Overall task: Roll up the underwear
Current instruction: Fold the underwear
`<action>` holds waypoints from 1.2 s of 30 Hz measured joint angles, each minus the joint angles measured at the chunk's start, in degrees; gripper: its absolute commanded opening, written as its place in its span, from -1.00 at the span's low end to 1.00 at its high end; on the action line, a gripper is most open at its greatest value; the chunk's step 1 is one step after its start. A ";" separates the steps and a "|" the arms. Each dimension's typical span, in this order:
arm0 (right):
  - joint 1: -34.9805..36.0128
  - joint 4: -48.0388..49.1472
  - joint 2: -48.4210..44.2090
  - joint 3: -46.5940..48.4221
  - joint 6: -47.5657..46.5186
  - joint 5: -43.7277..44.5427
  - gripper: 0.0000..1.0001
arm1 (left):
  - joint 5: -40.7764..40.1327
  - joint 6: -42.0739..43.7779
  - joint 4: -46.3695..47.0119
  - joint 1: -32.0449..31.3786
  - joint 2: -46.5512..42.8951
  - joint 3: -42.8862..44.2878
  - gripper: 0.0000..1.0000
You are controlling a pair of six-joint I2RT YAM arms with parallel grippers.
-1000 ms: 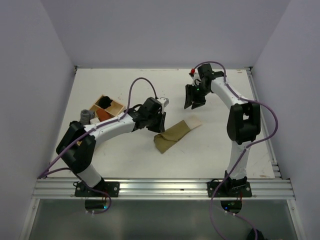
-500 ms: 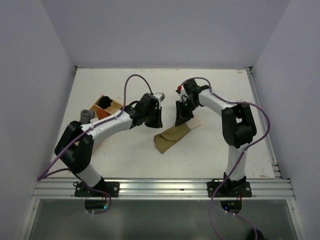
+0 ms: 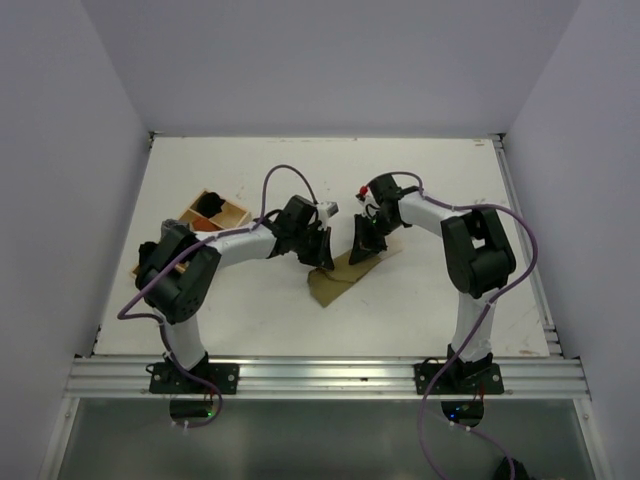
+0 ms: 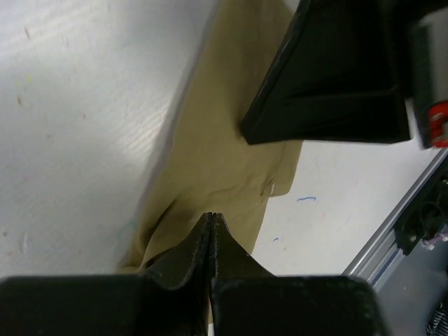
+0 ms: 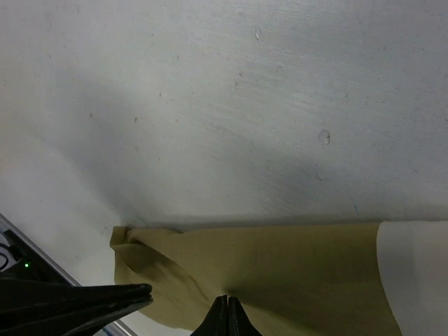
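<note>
Black hard fingers of the left gripper (image 4: pixel 211 218) are pressed together, just over the one soft olive-khaki cloth underwear (image 4: pixel 224 168). The right gripper (image 5: pixel 227 301) is closed the same way over this cloth. The garment, cream at its right end, lies at mid-table between the two arms. The white matte table (image 3: pixel 450 190) is lightly scuffed, with plain pale lilac walls (image 3: pixel 330 60) around it. One open wooden box (image 3: pixel 215 212) stands at the left.

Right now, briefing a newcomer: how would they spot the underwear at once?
On the white table, look mid-table where the left claw and right claw point down at the cloth. The underwear is the soft olive-khaki strip with a cream end, unlike the rigid wooden box farther left.
</note>
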 measured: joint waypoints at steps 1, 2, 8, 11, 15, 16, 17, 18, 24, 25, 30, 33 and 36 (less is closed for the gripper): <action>0.00 0.37 0.00 -0.11 0.11 -0.02 -0.95 | 0.35 0.28 0.22 -0.04 0.02 -1.44 -1.00; 0.00 0.72 0.00 -0.17 0.20 -0.07 -0.95 | 0.57 0.57 0.37 -0.04 0.02 -2.69 -1.00; 0.04 1.40 0.00 -0.44 0.24 -0.07 -0.96 | 1.09 1.84 2.43 -0.04 0.79 -6.32 -1.00; 0.04 1.38 0.02 -0.44 0.20 -0.04 -0.96 | 1.68 1.97 4.00 -0.04 0.90 -7.19 -1.00; 0.04 1.36 0.11 -0.44 0.04 0.00 -0.97 | 1.95 1.99 5.20 -0.04 0.39 -8.13 -1.00; 0.04 1.33 0.17 -0.44 0.00 0.00 -0.97 | 1.90 2.01 5.01 -0.04 0.31 -8.13 -1.00; 0.04 1.31 0.26 -0.44 0.00 0.00 -0.97 | 1.86 2.03 4.68 -0.04 0.15 -8.11 -1.00; 0.04 1.29 0.37 -0.44 -0.02 0.00 -0.97 | 1.70 2.05 4.17 -0.04 -0.07 -8.02 -1.00; 0.04 1.18 0.59 -0.44 -0.04 0.04 -0.97 | 0.42 2.95 0.46 0.09 -0.48 -2.69 -1.00; 0.04 1.11 0.59 -0.44 -0.07 0.04 -0.98 | 0.39 3.13 0.39 0.17 -0.48 -1.70 -1.00; 0.04 1.03 0.59 -0.48 -0.44 0.24 -0.98 | 0.39 4.66 0.02 0.39 -0.42 -0.24 -1.00; 0.04 0.96 0.61 -0.52 -0.44 0.24 -0.98 | 0.24 5.64 -0.22 0.39 -0.28 -0.96 -1.00; 0.04 0.94 0.61 -0.52 -0.46 0.26 -0.98 | -0.55 5.95 -0.17 0.39 -0.28 -3.10 -1.00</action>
